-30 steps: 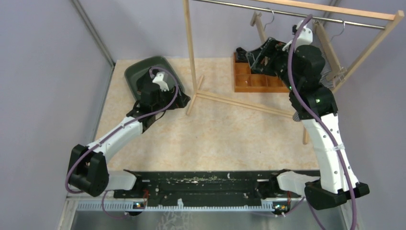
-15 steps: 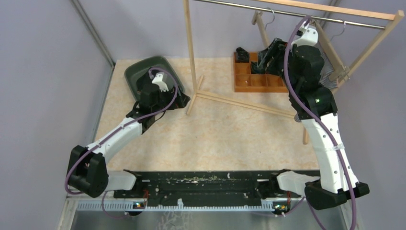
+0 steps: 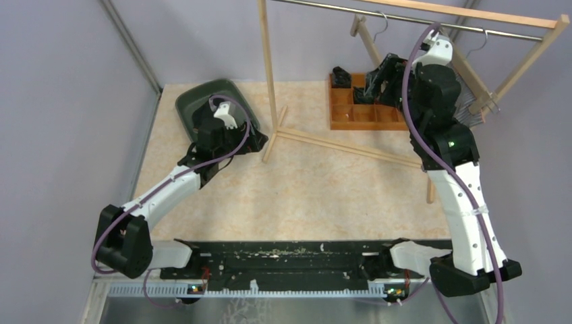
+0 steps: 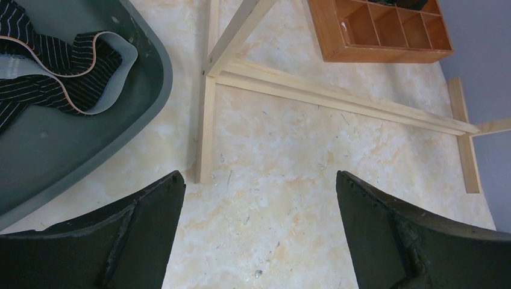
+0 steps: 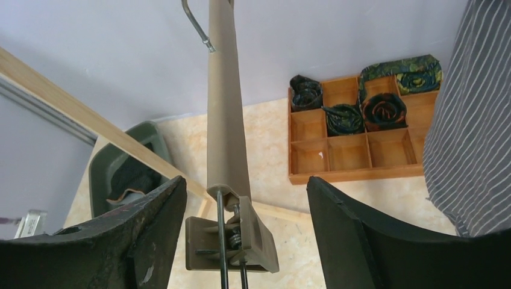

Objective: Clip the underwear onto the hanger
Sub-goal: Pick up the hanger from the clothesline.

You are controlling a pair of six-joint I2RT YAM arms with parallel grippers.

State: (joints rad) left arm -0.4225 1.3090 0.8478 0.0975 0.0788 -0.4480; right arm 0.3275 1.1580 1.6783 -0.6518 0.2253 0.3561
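Left end effector (image 4: 259,176): released, jaws spread wide, nothing between them. It hangs low over the bare tabletop (image 4: 283,198).

The underwear (image 4: 54,66), black with thin pale stripes and a grey waistband, lies crumpled in a dark green tray (image 4: 147,90). The tray sits ahead of this end effector and off to its left. The garment is clear of both fingers and touches neither.

The wooden foot of the clothes rack (image 4: 337,102) runs across the tabletop just ahead of the same end effector.

Right end effector (image 5: 246,180): raised to the rack's rail, released, jaws apart. The hanger (image 5: 226,108) stands between its two fingers, with a gap visible on each side. No contact can be confirmed.

The hanger's wooden arm runs up and away from this end effector towards its metal hook (image 5: 196,24). The hanger's clip (image 5: 232,238) sits nearest, low between the fingers. The clip holds nothing.

Beyond and below the right end effector, a wooden compartment box (image 5: 361,174) rests on the tabletop, with rolled ties (image 5: 382,111) in its far compartments. A grey striped garment (image 5: 476,108) hangs just to the right of the right finger.
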